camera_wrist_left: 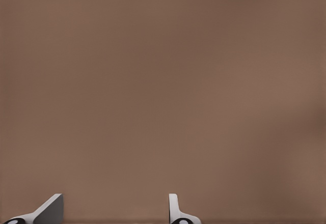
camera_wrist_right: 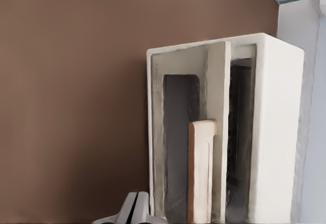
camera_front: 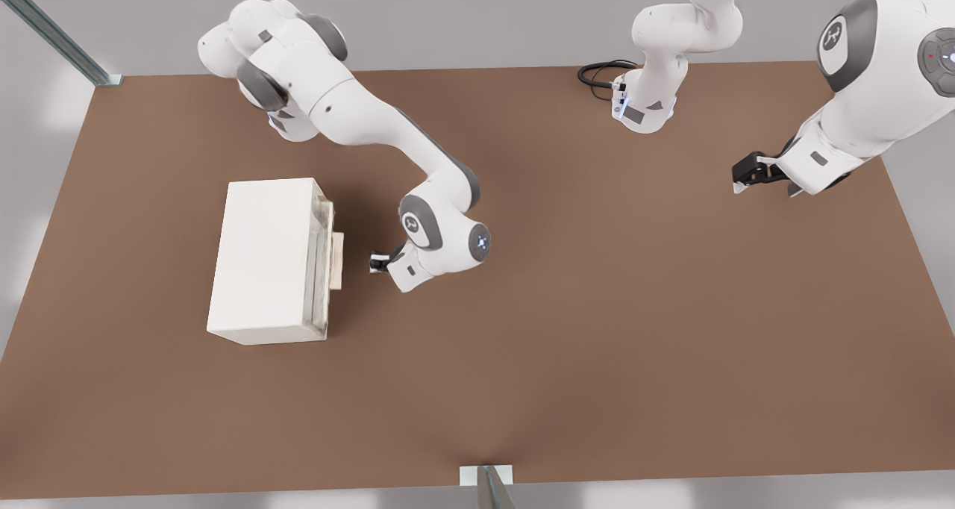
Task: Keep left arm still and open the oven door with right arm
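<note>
Gripper (camera_wrist_right: 133,208), fingers pressed together, sat at 3 o'clock of oven door (camera_front: 322,259) handle (camera_wrist_right: 201,170); shut, it risked bumping rather than grasping.

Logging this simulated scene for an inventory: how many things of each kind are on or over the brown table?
Ovens: 1, the cream-white oven, its oven door facing the right arm's claw, which is shut and close to the tan handle.
Robot arms: 2, the right arm and the left arm.
Black cables: 1.
Total: 4.

Bright even light, soft shadows, slightly blurry
</note>
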You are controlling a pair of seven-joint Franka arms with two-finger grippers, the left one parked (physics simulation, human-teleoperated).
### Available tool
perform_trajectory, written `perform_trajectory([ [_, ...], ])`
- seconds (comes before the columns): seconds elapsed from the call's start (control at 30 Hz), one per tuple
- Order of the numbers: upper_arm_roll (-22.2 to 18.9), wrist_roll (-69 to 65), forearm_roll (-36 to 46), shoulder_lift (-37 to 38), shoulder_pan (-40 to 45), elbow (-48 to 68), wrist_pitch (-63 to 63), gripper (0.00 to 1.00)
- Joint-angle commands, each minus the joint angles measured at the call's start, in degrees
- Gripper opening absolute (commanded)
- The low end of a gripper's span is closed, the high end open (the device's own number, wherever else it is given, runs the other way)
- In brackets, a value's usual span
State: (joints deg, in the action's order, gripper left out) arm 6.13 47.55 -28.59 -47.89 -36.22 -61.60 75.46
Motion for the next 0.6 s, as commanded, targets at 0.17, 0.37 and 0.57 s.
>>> perform_trajectory([
  [0.17,1.08,-31.54,31.32,17.97,29.87,-7.87,13.90,1.00],
  [0.37,0.82,-45.27,27.01,37.95,37.27,-25.14,16.82,1.00],
  [0.57,0.73,-45.97,26.92,38.66,38.07,-25.58,19.02,1.00],
])
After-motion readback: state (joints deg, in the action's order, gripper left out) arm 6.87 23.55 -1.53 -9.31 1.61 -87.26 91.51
